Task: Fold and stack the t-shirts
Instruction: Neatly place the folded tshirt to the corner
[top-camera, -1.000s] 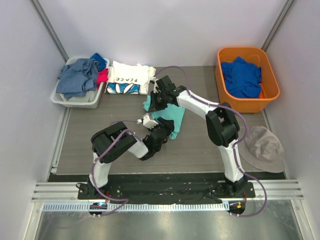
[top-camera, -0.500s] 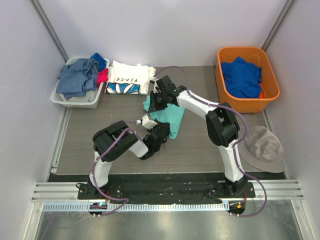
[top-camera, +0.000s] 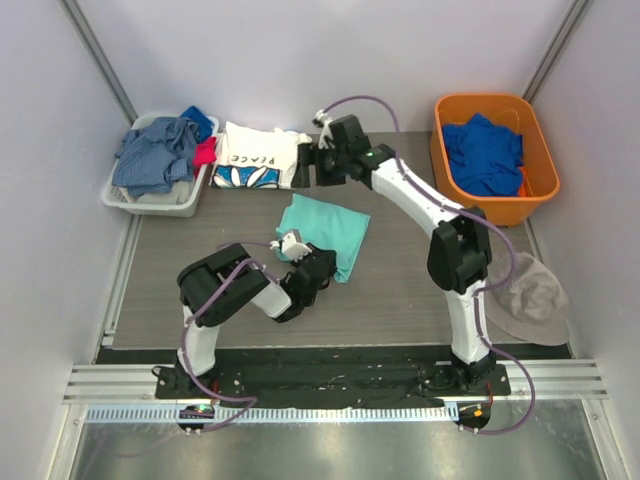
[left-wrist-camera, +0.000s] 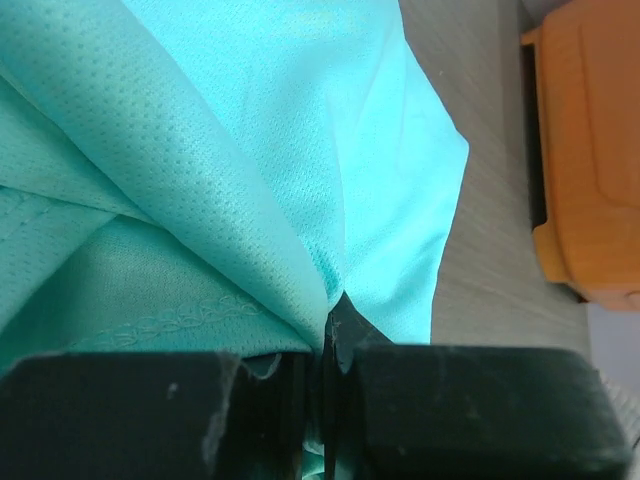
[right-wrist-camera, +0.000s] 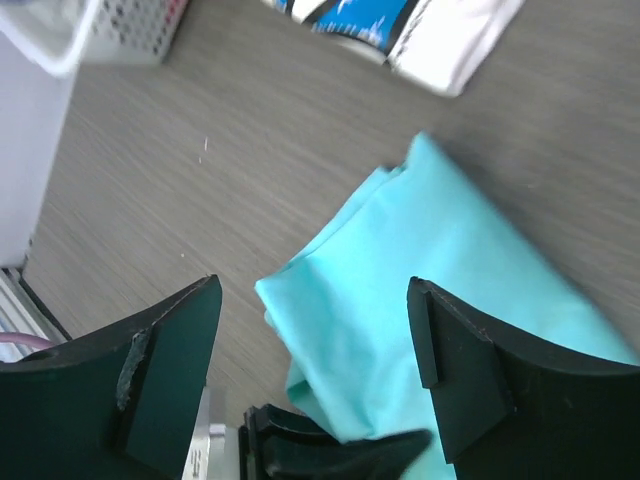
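The mint t-shirt (top-camera: 326, 226) lies folded in the middle of the table. My left gripper (top-camera: 328, 262) is at its near edge, shut, with a fold of mint fabric (left-wrist-camera: 250, 180) pinched between the jaws (left-wrist-camera: 325, 345). My right gripper (top-camera: 305, 168) hangs open above the table behind the mint shirt, beside the right end of the white "PEACE" t-shirt (top-camera: 258, 158). Nothing is between its fingers (right-wrist-camera: 313, 290). In the right wrist view the mint shirt (right-wrist-camera: 440, 260) lies below the spread fingers and the white shirt (right-wrist-camera: 400, 25) shows at the top edge.
A white basket (top-camera: 118, 200) of grey-blue clothes stands at the back left. An orange bin (top-camera: 440, 165) holding a royal blue garment stands at the back right and also shows as an orange bin (left-wrist-camera: 590, 150) in the left wrist view. A grey hat (top-camera: 525, 295) lies at the right.
My right gripper has opened, let go of the mint shirt and risen toward the back beside the white shirt. The mint shirt has dropped flat. My left gripper has shut on its near edge.
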